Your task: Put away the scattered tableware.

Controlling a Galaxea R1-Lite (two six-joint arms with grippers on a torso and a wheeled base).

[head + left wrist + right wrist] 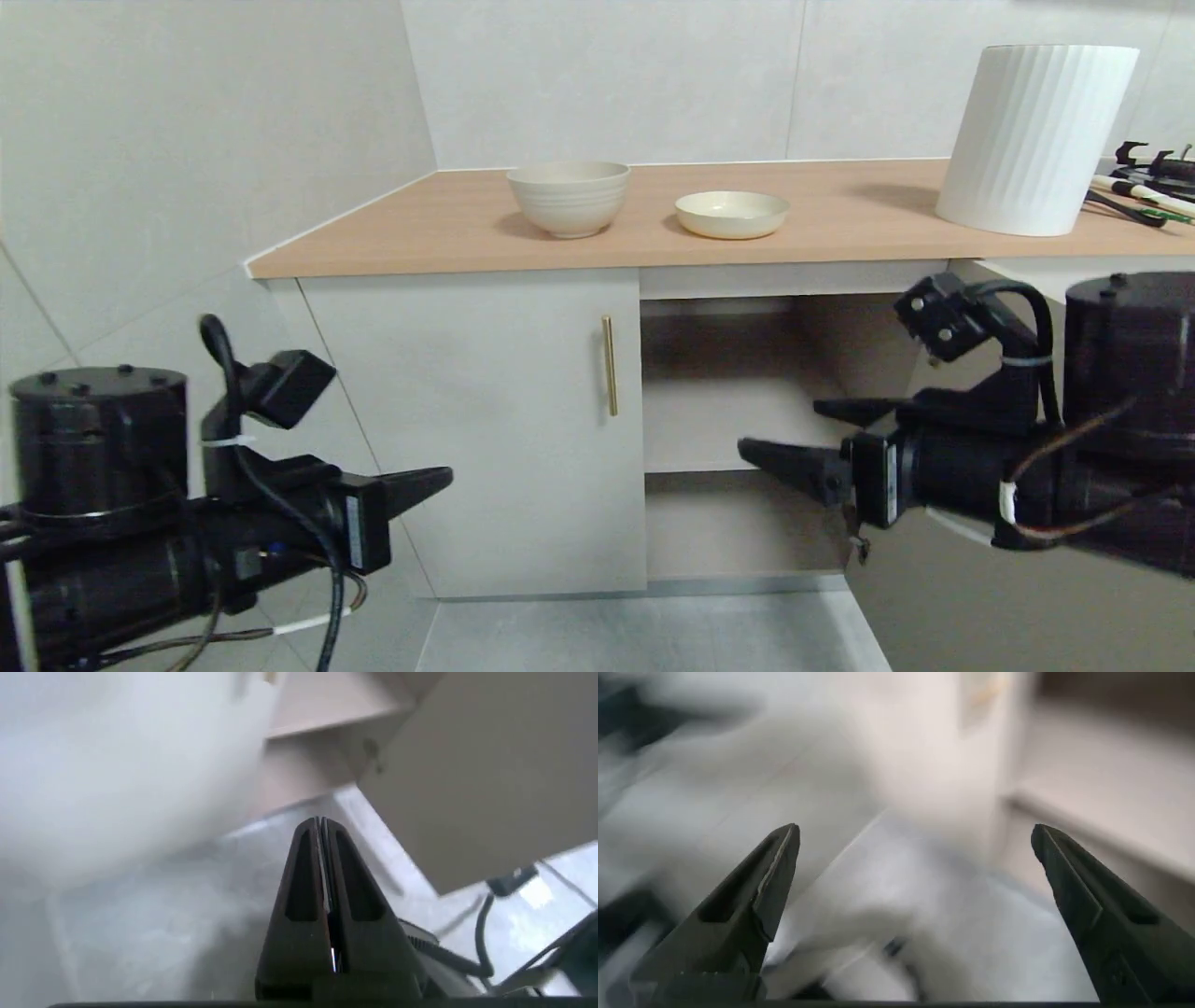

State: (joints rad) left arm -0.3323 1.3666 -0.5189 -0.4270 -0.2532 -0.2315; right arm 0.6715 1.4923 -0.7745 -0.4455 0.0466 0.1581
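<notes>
A cream bowl [569, 196] and a shallow cream plate [732, 213] stand side by side on the wooden countertop [448, 233]. Below them the cabinet's right half [728, 439] stands open, showing a shelf inside. My right gripper [794, 434] hangs open in front of that opening, its fingers [747, 915] spread wide with nothing between them. My left gripper [439, 481] is low at the left, in front of the shut cabinet door [485, 429], with its fingers [320, 887] pressed together and empty.
A tall white ribbed container [1034, 138] stands at the right end of the countertop, with several utensils [1144, 191] beyond it. The shut door has a brass handle [609, 364]. The opened door [486, 775] hangs to the right. Grey tiled floor [644, 635] lies below.
</notes>
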